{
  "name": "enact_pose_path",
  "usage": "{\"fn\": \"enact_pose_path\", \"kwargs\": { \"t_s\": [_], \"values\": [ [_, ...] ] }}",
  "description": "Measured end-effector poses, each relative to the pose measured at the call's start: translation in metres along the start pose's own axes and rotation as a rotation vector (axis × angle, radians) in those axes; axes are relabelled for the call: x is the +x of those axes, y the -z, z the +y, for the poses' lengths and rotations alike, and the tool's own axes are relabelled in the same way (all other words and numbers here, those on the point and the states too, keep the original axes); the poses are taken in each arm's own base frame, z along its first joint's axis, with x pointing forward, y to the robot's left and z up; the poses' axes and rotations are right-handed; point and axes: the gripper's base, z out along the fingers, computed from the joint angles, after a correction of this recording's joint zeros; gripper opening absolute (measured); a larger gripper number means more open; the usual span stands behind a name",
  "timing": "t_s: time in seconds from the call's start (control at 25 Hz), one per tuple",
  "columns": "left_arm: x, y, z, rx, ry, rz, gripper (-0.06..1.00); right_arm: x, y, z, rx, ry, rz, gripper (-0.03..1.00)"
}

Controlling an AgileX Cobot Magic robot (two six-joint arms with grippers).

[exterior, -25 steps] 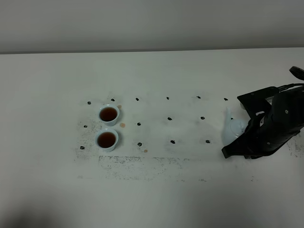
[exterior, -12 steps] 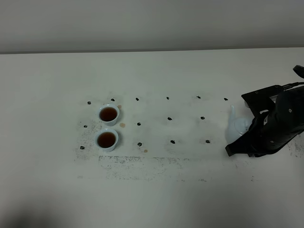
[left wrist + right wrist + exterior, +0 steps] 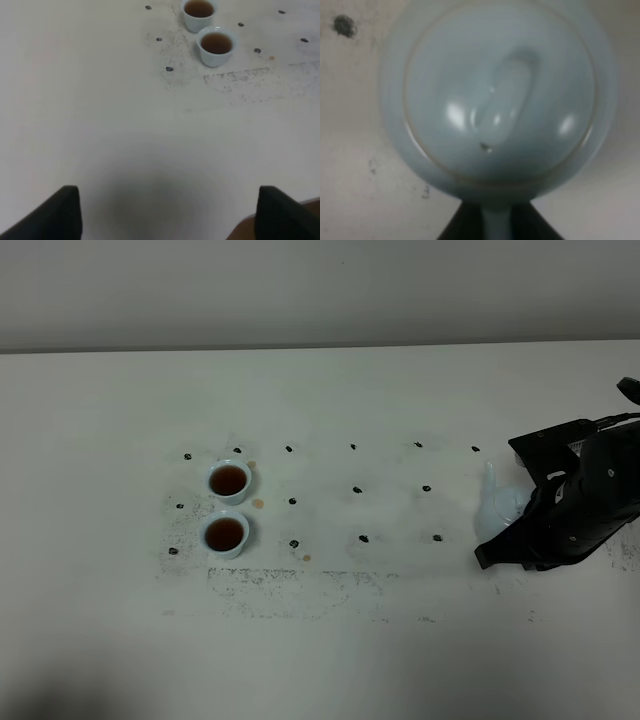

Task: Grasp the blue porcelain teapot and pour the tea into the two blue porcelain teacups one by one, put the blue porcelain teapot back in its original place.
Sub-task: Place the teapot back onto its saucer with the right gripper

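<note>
the blue porcelain teapot (image 3: 495, 508) sits at the 3 o'clock edge of the white table (image 3: 330, 640) in the high view, only its pale spout side showing from under the dark right arm (image 3: 585, 495). in the right wrist view the pot (image 3: 495, 95) fills the picture from above — round lid with its oval knob (image 3: 505, 100) in the middle, and its loop handle (image 3: 496, 222) running down between the two dark fingers (image 3: 457, 227) of the right gripper (image 3: 495, 227), which look closed against the handle. well apart, toward 9 o'clock, the two blue porcelain teacups stand just beside each other, the far cup (image 3: 229, 481) and the near cup (image 3: 225, 534), both holding dark brown tea. small black marks (image 3: 358, 489) dot the table in rows between cups and pot. the left gripper (image 3: 167, 215) shows only as two dark tips spread wide at the corners of its wrist view, nothing between them — the cups (image 3: 215, 45) lie well ahead of it.
</note>
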Motion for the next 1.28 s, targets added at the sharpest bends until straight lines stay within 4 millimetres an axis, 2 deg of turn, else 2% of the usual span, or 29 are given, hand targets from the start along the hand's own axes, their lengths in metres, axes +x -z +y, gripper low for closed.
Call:
{"fn": "enact_pose_path", "kwargs": {
  "t_s": [0.2, 0.88, 1.12, 1.28],
  "values": [
    [0.0, 0.0, 0.0, 0.0, 0.0, 0.0, 0.68, 0.0, 0.0, 0.0, 0.001, 0.001, -0.003, 0.1],
    [0.0, 0.0, 0.0, 0.0, -0.001, 0.0, 0.68, 0.005, 0.002, 0.001, -0.015, -0.021, 0.057, 0.34],
    [0.0, 0.0, 0.0, 0.0, -0.001, 0.0, 0.68, 0.008, 0.023, 0.004, -0.023, -0.024, 0.046, 0.37],
    [0.0, 0.0, 0.0, 0.0, -0.001, 0.0, 0.68, 0.011, 0.052, 0.01, -0.051, -0.039, -0.003, 0.37]
  ]
}}
